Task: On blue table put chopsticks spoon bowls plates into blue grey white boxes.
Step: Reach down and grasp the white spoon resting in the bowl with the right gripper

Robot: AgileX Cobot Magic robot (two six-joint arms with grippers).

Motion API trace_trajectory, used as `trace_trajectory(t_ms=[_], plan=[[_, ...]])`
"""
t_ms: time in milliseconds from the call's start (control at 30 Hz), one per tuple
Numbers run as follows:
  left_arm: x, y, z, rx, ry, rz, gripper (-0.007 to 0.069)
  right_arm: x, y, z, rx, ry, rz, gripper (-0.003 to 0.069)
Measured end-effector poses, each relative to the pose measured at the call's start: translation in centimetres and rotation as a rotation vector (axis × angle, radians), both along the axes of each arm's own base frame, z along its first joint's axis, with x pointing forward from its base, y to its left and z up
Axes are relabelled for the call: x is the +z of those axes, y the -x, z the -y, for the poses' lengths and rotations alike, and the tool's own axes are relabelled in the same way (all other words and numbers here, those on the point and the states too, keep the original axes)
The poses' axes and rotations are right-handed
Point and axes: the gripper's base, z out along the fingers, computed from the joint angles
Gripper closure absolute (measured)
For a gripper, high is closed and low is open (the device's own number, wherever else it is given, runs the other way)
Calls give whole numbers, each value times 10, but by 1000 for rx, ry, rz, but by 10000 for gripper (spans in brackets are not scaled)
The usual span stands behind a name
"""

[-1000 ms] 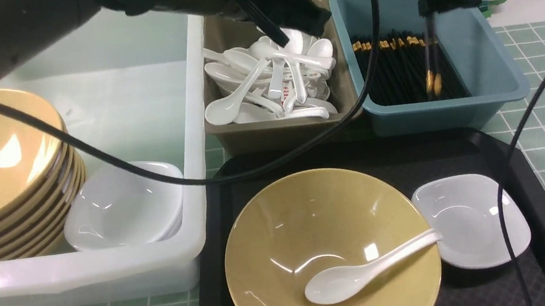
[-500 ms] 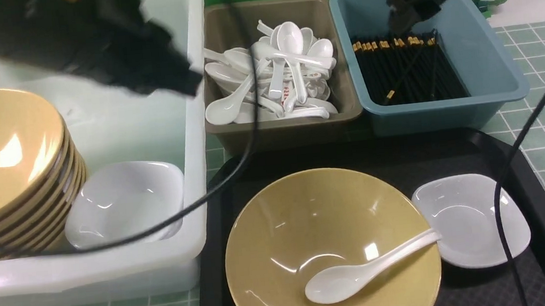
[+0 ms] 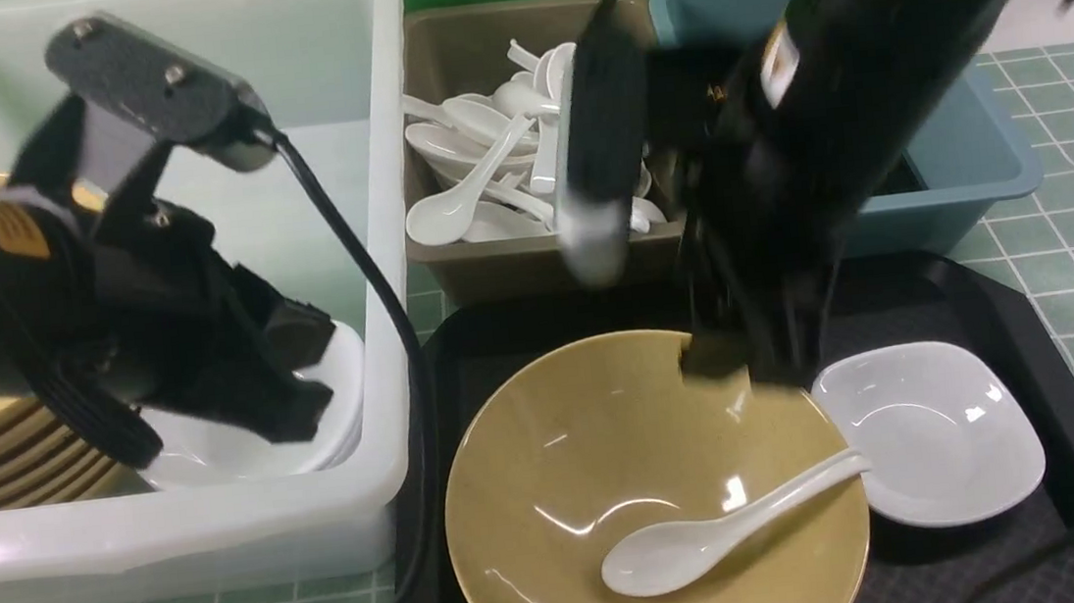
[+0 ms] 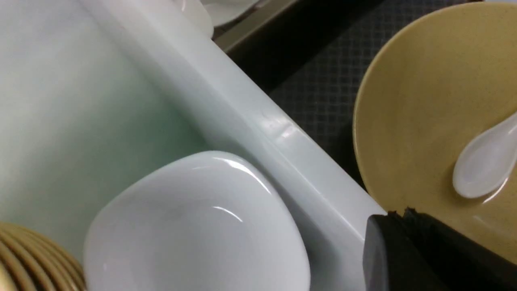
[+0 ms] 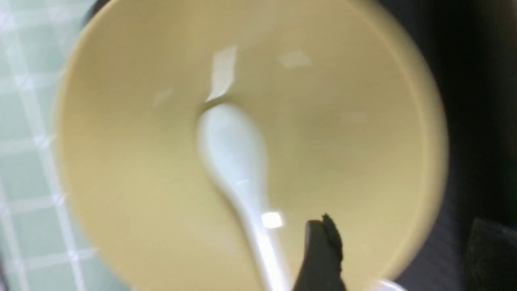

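Spoon (image 3: pixel 707 536) is lying in the yellow bowl (image 3: pixel 552 458) on the black tray (image 3: pixel 891 297) with its handle propped on the rim, so I'd drop the right gripper (image 3: pixel 735 366), jaws wide and empty above the far rim, square across that handle, not the slick scoop

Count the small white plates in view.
2: one plate on the black tray beside the yellow bowl; another plate in the white box, maybe with more stacked beneath.
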Motion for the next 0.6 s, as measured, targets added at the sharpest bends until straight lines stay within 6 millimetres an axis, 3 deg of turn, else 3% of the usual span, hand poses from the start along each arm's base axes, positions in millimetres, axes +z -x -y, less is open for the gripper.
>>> trace_trajectory(t_ms=[233,600], plan=[[-3,4,9,-95,69,3,638,-62,7,-1,138,162,-117,172],[0,4,14,-140,108,30,638,-118,-8,-10,210,281,-209,175]])
